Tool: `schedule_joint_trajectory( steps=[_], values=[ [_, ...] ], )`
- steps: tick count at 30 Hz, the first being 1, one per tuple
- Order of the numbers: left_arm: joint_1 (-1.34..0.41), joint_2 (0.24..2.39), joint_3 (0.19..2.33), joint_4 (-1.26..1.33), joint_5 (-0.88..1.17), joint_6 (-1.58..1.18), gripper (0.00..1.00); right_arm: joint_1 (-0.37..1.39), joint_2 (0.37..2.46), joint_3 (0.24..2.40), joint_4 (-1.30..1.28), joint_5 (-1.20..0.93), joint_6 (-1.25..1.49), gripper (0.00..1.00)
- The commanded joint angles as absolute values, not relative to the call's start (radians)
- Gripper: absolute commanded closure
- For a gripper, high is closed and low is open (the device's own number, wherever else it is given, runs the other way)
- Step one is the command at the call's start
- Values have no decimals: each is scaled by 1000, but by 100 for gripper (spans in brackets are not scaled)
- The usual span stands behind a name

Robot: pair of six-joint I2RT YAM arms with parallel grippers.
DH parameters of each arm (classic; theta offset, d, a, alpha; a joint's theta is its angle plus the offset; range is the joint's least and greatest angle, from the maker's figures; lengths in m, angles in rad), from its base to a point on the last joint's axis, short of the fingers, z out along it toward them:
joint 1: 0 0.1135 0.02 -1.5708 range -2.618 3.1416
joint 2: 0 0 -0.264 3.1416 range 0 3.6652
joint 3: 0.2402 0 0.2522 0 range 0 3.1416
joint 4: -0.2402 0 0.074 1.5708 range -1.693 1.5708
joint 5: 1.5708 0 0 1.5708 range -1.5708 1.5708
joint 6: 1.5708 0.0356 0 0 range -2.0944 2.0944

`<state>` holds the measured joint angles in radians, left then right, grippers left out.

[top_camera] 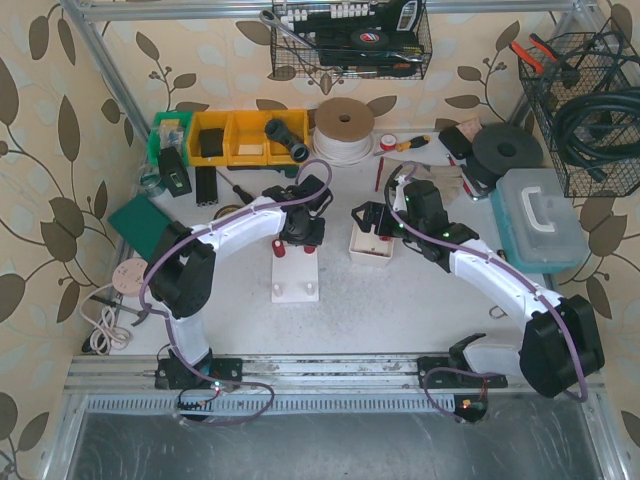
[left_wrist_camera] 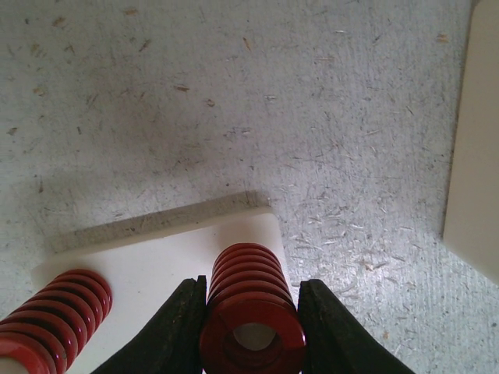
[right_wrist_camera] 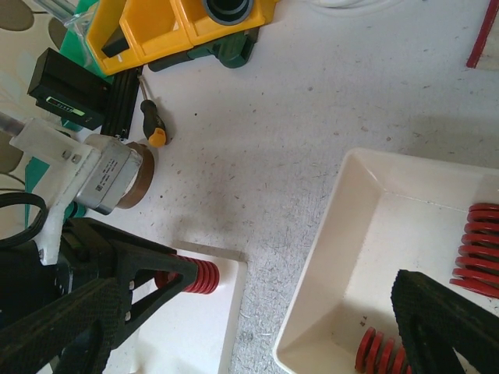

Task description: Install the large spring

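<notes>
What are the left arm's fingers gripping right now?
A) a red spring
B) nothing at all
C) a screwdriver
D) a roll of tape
A: in the left wrist view, the left arm's black fingers press against either side of the red spring, holding it over the white plate.

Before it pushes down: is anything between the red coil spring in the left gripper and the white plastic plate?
Nothing visible. The left gripper holds the red coil spring right over the white plastic plate, beside a second red spring.
</notes>
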<state>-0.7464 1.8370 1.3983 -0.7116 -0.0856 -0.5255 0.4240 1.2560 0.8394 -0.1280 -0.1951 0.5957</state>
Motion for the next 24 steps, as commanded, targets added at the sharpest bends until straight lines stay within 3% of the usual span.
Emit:
schedule_joint_trajectory(
  steps=[1,24],
  values=[
    [-749,1800,1408,-713,-148,-564,100,419,1236,822,-107,-201,604,7],
    [-755,1854,1406,-678,-105,-566,100,416,1233,813,-93,-199,606,7]
  ],
)
